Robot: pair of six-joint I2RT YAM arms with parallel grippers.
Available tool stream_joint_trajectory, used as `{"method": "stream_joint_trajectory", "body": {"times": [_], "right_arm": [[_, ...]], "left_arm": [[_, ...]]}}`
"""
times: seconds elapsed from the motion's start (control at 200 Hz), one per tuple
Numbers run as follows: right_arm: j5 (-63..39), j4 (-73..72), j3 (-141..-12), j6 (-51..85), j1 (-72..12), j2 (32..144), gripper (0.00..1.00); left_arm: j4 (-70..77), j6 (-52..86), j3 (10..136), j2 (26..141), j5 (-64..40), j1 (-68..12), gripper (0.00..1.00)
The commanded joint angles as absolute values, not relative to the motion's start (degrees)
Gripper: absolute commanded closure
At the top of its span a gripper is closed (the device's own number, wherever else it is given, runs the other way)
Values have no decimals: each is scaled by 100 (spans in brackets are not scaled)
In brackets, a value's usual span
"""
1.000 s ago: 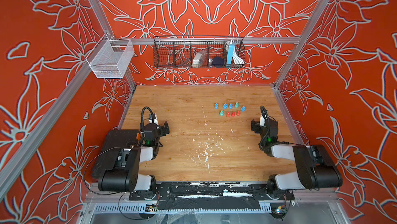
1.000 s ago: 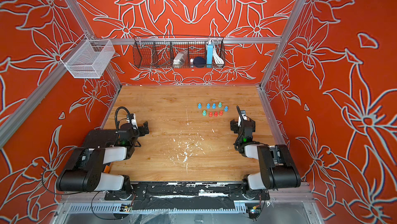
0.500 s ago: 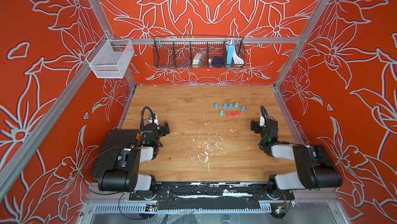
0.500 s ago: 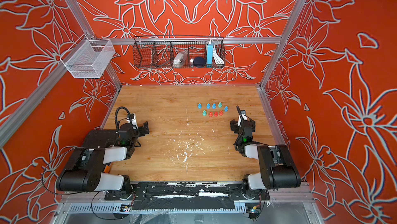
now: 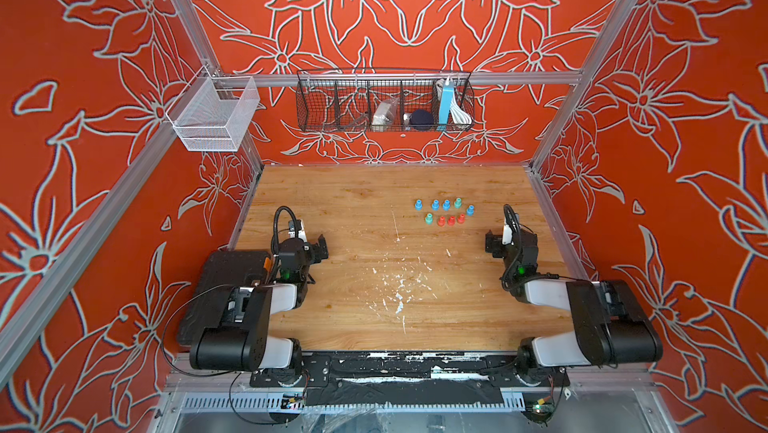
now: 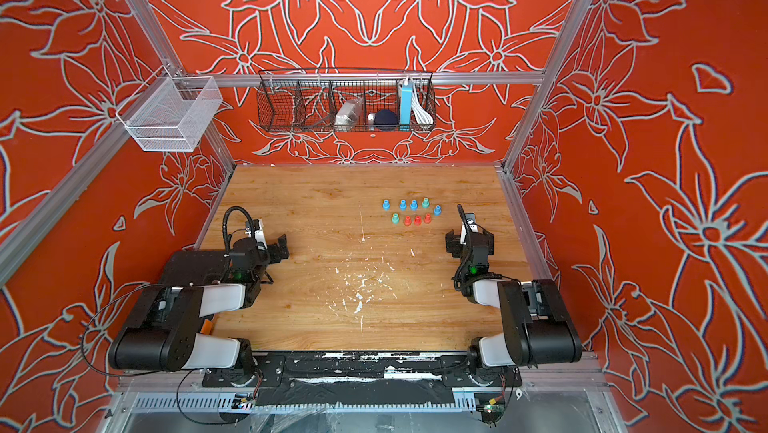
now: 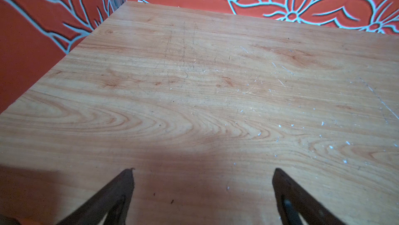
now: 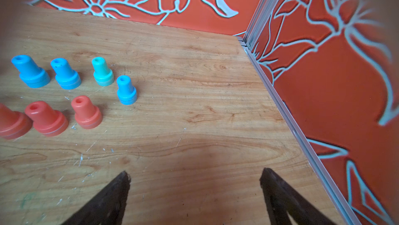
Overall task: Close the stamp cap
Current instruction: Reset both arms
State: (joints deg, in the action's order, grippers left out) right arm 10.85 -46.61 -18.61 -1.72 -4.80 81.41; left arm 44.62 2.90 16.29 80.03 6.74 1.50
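Several small stamps stand upright in two rows at the back right of the wooden table [image 5: 353,210]: blue ones [image 5: 435,204] [image 6: 402,204] [image 8: 64,74], teal ones [image 5: 457,203] [image 8: 101,71] and red ones [image 5: 451,221] [image 6: 417,220] [image 8: 86,112]. Each has a narrow handle and a wide base ringed by a thin seam; no cap shows apart from them. My right gripper [image 5: 509,237] [image 6: 469,237] [image 8: 194,171] rests open near the right wall, a short way in front of the stamps. My left gripper [image 5: 313,244] [image 6: 277,246] [image 7: 203,170] is open over bare wood at the left.
A black wire basket [image 5: 384,102] with odds and ends hangs on the back wall, a white mesh basket [image 5: 212,115] on the left wall. A black box [image 5: 232,269] lies beside the left arm. White flecks [image 5: 399,285] mark the table's middle. Aluminium rails edge the table.
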Motion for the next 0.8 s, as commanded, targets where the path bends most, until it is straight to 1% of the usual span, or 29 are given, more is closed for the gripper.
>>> {"method": "stream_joint_trajectory", "body": {"times": [0.0, 0.796], "right_arm": [[1036, -4666, -1802, -129, -465, 8090, 3], [1037, -4667, -1802, -130, -465, 8095, 3]], "left_arm": [[4500, 220, 1740, 8045, 650, 132, 1], [4492, 204, 1749, 8050, 591, 132, 0]]}}
